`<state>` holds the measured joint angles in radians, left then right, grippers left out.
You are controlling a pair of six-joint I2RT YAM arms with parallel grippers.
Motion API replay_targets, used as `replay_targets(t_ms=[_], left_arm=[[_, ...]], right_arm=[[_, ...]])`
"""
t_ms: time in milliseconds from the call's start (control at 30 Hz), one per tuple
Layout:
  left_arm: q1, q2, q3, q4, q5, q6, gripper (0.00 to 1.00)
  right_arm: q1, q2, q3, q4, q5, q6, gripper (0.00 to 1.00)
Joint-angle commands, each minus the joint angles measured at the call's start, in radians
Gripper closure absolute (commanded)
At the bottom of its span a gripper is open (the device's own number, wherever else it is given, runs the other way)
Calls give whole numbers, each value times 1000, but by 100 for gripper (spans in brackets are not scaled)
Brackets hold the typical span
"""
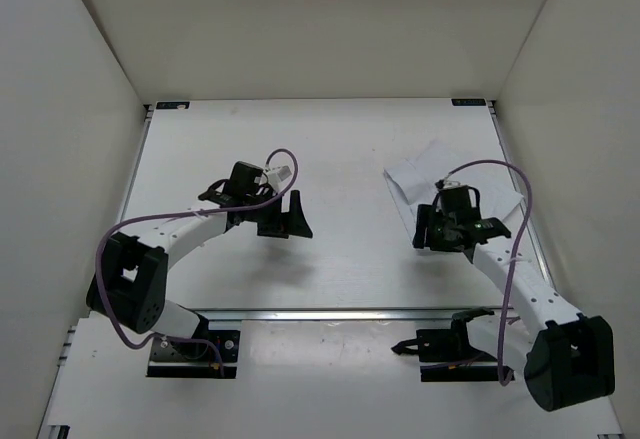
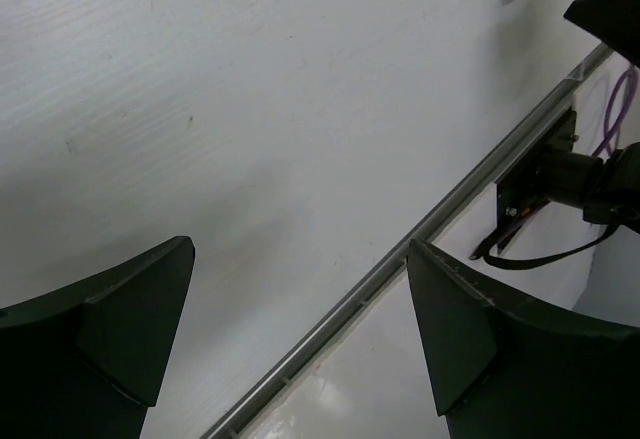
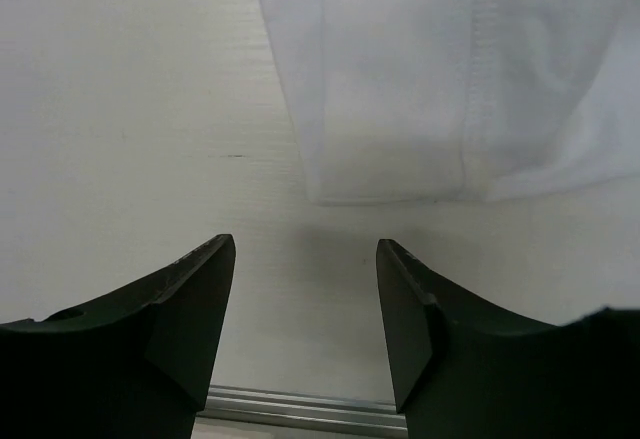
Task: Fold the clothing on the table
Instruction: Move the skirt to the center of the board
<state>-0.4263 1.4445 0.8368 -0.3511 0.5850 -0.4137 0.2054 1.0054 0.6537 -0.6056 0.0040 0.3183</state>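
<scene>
Right gripper (image 3: 305, 246): jaws apart, empty, poised just short of the clothing (image 3: 400, 79) hem. Left gripper (image 2: 300, 247): jaws wide, empty, over bare table (image 2: 250, 109), well apart from the clothing. Clothing lies rumpled on the table's right side. Risk: a shallow pinch could catch only 1 layer or bunch the thin cloth.

The left arm (image 1: 195, 227) and the right arm (image 1: 515, 274) are each built from smooth white segments, which are joined by bulky black joint housings (image 1: 130, 284). A thin purple cable (image 1: 103, 249) is looped along the left arm, and a second purple cable (image 1: 522, 204) is looped along the right. Each arm is carried on a black base mount (image 1: 195, 351). The left end effector (image 2: 300, 251) and the right end effector (image 3: 305, 244) are fitted with matte black, wedge-shaped fingers (image 3: 175, 309).
</scene>
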Motion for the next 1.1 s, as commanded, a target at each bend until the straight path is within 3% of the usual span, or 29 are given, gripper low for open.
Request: replay_targets(t_ms=[0,133,367,433,633,667,700,733,767,800,833,867,900,1067], left_arm=[[10,16,42,-85,-44,85,1],[8,-1,29,-83,-34,124,2],[-19,-131,-100,139,50,170,1],[-9,-139,-129,179,79,141,1],[37,-124,-160,250,151,89,2],[37,-122,-159,254,156,92,7],[43,-116,-150,259,159,95,13],[38,-113,-153,242,171,93,31],[46,-95,-139,244,179,86,65],[58,-81,-127,242,174,73,97],[66,-78,-125,239,165,61,100],[76,-69,-116,244,164,53,99],[77,-62,-107,248,153,43,89],[9,-7,37,154,11,105,62]], right_arm=[[74,56,23,16,93,-126,44],[86,123,9,85,143,-250,44],[71,179,-25,268,163,-407,46],[94,249,-25,276,171,-420,51],[167,363,14,193,126,-358,49],[167,358,15,179,117,-340,55],[164,367,24,178,113,-325,72],[157,375,26,165,85,-323,84],[138,384,38,159,38,-268,100],[141,394,52,144,22,-230,100],[164,400,61,141,-22,-213,100],[207,394,63,142,-54,-159,100],[254,392,64,153,-85,-107,100],[443,300,-26,228,-176,120,100]])
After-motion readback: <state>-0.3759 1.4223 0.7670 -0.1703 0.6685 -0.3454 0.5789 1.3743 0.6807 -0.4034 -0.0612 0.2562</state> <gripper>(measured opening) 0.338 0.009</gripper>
